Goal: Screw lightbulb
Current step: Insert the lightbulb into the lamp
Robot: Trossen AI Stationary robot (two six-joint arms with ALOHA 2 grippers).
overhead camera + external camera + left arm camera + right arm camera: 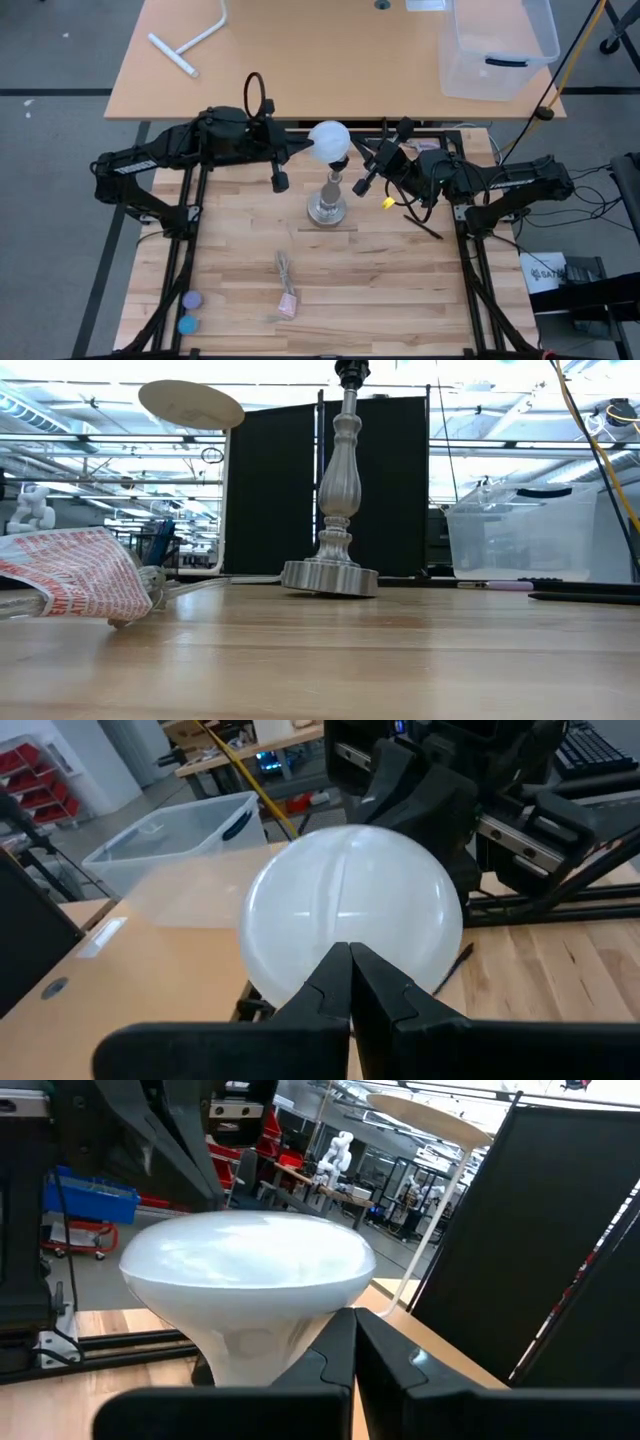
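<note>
The lightbulb (328, 142), a white frosted globe on a pale tapering neck, sits askew on top of the silvery lamp post (328, 205). The post stands on its round base (330, 577) at the middle of the wooden table. My left gripper (304, 148) is shut at the globe's left side, and the globe (350, 910) fills its wrist view just past the fingertips. My right gripper (353, 152) is shut at the bulb's right side, level with the neck (250, 1335). The low view shows the post's black top (350, 370) but cuts off the bulb. My left gripper comes nearly level from the table's left, and its shut fingertips (345, 970) stand against the lower part of the globe (330, 935); I cannot tell whether they touch it. My right gripper comes level from the table's right, and its shut fingertips (345, 1335) stand beside the neck just under the globe (290, 1325); I cannot tell whether they touch it.
A pink packet with a cord (288, 300) lies near the front. Two round caps (188, 310) lie at the front left. On the far table are a clear plastic bin (497, 45) and a white T-shaped tube (190, 40). A small yellow piece (387, 202) hangs under my right arm.
</note>
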